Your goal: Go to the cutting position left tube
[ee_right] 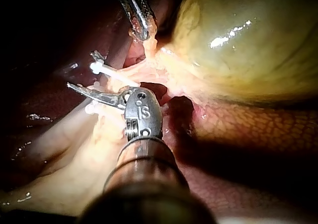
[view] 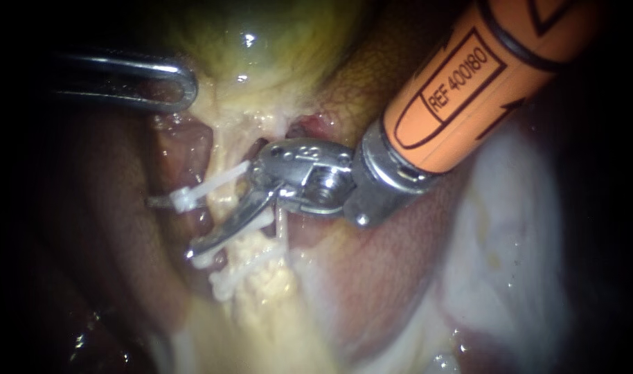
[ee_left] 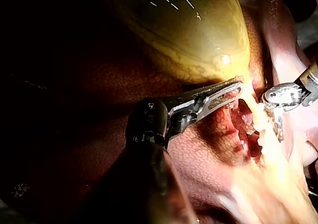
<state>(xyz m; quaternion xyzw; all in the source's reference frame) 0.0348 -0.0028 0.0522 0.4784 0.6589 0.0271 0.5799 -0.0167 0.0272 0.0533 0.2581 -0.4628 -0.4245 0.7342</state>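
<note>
My right instrument [view: 237,249], on an orange shaft from the upper right, ends in thin blades that stand open. One blade lies across the pale tube [view: 257,273], between an upper white clip [view: 185,199] and two lower white clips [view: 226,278]. In its wrist view the right instrument [ee_right: 87,97] points one blade toward the upper clip [ee_right: 102,69]. My left instrument [view: 185,86] comes in from the left, shut on tissue at the neck of the yellow-green gallbladder [view: 261,41]. In its own view the left instrument [ee_left: 226,92] holds that fold under the gallbladder [ee_left: 189,30].
Dark red-brown liver [view: 399,249] surrounds the field, with pale glistening tissue [view: 510,228] to the right. A raw reddish pocket [ee_left: 238,129] lies open beside the tube. The orange shaft [view: 483,76] fills the upper right.
</note>
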